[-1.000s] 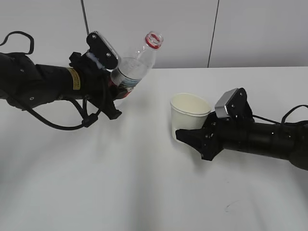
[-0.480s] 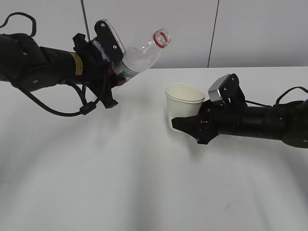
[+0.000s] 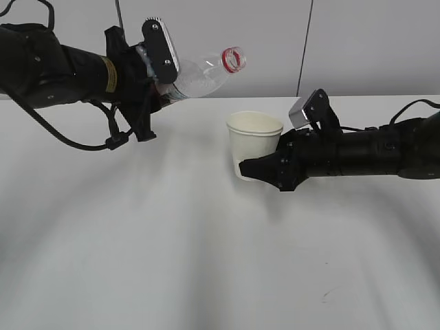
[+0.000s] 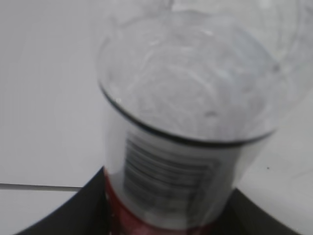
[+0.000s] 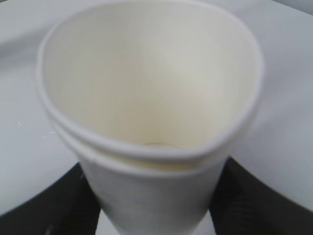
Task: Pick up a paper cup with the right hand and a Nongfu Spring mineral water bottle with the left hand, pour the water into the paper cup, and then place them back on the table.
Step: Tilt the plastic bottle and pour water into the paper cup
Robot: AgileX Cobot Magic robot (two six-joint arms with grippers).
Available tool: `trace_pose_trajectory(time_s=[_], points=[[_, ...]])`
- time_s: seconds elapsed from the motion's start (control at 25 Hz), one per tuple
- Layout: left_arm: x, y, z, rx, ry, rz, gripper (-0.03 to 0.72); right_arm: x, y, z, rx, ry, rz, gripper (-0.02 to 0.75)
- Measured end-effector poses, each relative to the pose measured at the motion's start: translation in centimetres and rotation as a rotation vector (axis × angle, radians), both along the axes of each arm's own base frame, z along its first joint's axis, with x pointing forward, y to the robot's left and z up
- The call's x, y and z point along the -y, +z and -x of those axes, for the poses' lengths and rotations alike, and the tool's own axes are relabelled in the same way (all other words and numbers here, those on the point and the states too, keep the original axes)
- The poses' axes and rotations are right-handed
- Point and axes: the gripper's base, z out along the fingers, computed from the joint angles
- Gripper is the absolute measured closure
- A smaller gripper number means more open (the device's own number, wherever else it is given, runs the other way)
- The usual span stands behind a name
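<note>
My left gripper point(image 3: 161, 93), on the arm with the yellow label, is shut on the clear water bottle point(image 3: 199, 77). The bottle is held in the air, tilted steeply to the right, its open red-ringed mouth point(image 3: 234, 58) up and left of the paper cup point(image 3: 254, 141). In the left wrist view the bottle point(image 4: 190, 122) fills the frame between the dark fingers point(image 4: 88, 205). My right gripper point(image 3: 258, 168) is shut on the cream-white cup, held upright just above the white table point(image 3: 172, 247). In the right wrist view the cup point(image 5: 151, 112) is squeezed slightly oval and looks empty.
A small dark scuff mark point(image 3: 328, 294) lies on the table at the front right. A white wall with two dark vertical seams stands behind the table's far edge point(image 3: 385, 96).
My left arm has risen and tipped the bottle further toward horizontal, its mouth moving right. My right arm has carried the cup up and to the left, closer to the bottle's mouth.
</note>
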Motion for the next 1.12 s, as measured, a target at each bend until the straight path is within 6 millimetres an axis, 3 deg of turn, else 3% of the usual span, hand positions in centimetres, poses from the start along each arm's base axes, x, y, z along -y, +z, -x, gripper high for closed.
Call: trace_pose_trajectory(time_s=[0.4,1.12], points=[[-0.3,-0.1,-0.1,0.046,-0.057,-0.167,0.38,-0.3,0.8,-0.7,0.016,0.071,0.039,0.3],[-0.4,-0.1,-0.1,0.108,-0.132,-0.322,0.38,-1.5,0.8,0.4,-0.045,0.176,0.015,0.3]])
